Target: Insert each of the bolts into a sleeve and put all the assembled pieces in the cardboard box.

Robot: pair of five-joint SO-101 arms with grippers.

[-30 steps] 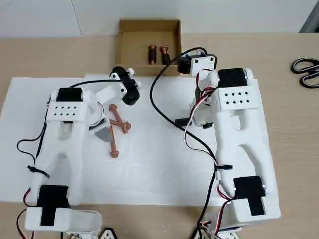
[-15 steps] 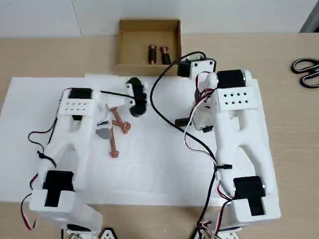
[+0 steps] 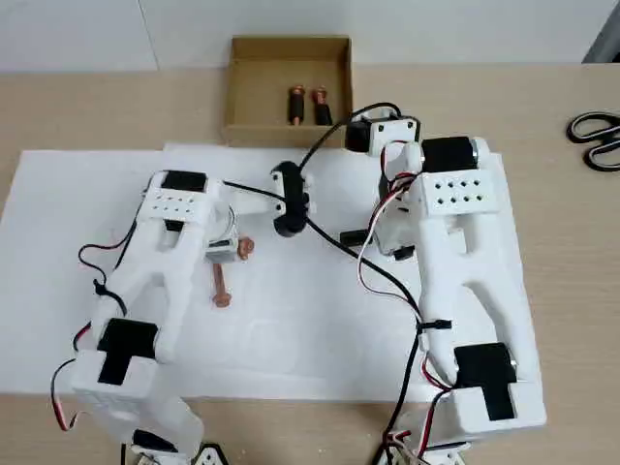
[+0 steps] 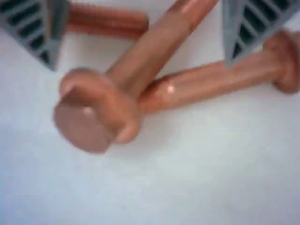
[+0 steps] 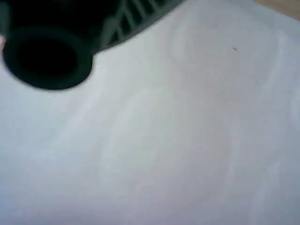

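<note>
Three copper bolts lie crossed on the white sheet. In the left wrist view, one bolt [image 4: 93,112] shows its round head close up, a second bolt [image 4: 211,82] lies beside it and a third bolt [image 4: 105,23] lies behind. My left gripper [image 4: 140,58] is open just above them, its grey fingertips [image 4: 37,28] on either side of the pile. From above, the left gripper [image 3: 223,248] hides part of the bolts [image 3: 222,286]. My right gripper [image 3: 376,235] is shut on a black sleeve [image 5: 47,58] low over the sheet. The cardboard box [image 3: 247,92] holds two assembled pieces [image 3: 296,105].
A white sheet [image 3: 320,320] covers the table's middle, with bare room in front of the bolts. Black cables [image 3: 329,237] run between the two arms. Scissors [image 3: 596,136] lie at the far right on the wooden table.
The left arm has swung to the right and its gripper has come down over the crossed bolts. The right arm has stayed still with the sleeve.
</note>
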